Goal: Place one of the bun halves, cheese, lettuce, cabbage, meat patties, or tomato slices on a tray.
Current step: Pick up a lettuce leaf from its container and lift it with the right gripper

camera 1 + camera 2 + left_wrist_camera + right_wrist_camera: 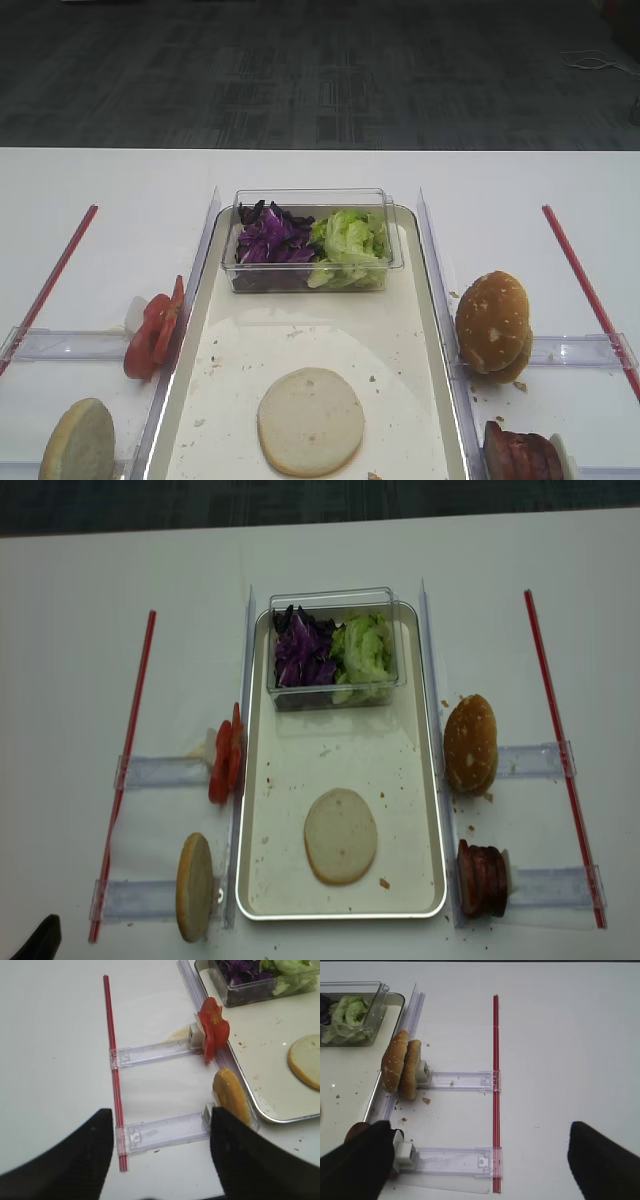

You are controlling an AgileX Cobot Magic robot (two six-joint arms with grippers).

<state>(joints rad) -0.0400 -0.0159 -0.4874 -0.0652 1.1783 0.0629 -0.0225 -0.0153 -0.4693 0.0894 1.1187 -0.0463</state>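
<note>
— From my seat, the long rectangular cream-white tray (420,780) has a shiny raised metal rim; its floor looks matt and crumb-speckled. What about the tub?

— The small clear plastic tub (312,199) is glossy and see-through. I see crinkled green lettuce (350,243) and shredded dark purple cabbage (272,240) through its wall.

— The round pale bun half (341,836) on the tray shows a dry, matt cut face. The golden-brown sesame-seeded buns (401,1064) look smooth-crusted and pimpled with seeds.

— I read the clear holder rails (462,1080) as transparent plastic, the thin red rods (495,1085) as smooth plastic too. The white tabletop (570,1050) is plain and matt.
</note>
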